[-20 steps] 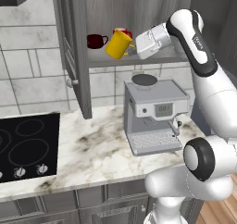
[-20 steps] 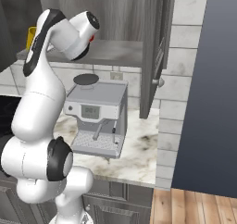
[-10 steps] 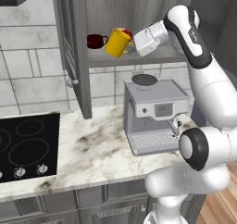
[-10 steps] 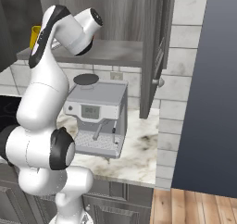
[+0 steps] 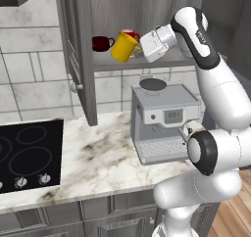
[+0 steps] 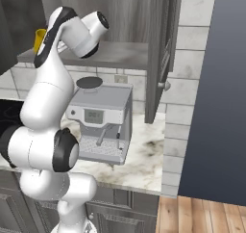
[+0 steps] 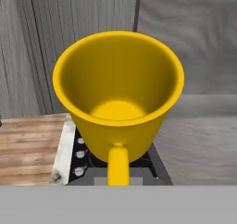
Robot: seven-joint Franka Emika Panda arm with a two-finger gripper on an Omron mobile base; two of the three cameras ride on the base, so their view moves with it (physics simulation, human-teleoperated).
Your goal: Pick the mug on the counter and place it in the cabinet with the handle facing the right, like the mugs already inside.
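The yellow mug [image 5: 124, 46] hangs tilted in the open cabinet [image 5: 162, 15], just above the left part of its shelf board [image 5: 162, 60]. My gripper [image 5: 139, 49] is shut on it from the right, at the handle side. In the hand view the mug [image 7: 118, 98] opens toward the camera and its handle [image 7: 118, 165] points down at me; my fingertips show on both sides of the handle. From the right base view a sliver of the mug [image 6: 39, 39] peeks out behind my arm. The counter [image 5: 98, 153] lies below.
A red mug [image 5: 130, 33] and a dark maroon mug [image 5: 102, 43] stand on the shelf just behind and left of the yellow one. The cabinet door [image 5: 76, 55] hangs open at left, its knob [image 5: 74, 86] low. A coffee machine [image 5: 164, 121] stands under the shelf. A black cooktop [image 5: 29, 153] is at left.
The arm's upper links have swung slightly left and up. The yellow mug stays almost in the same spot at the shelf front, still gripped.
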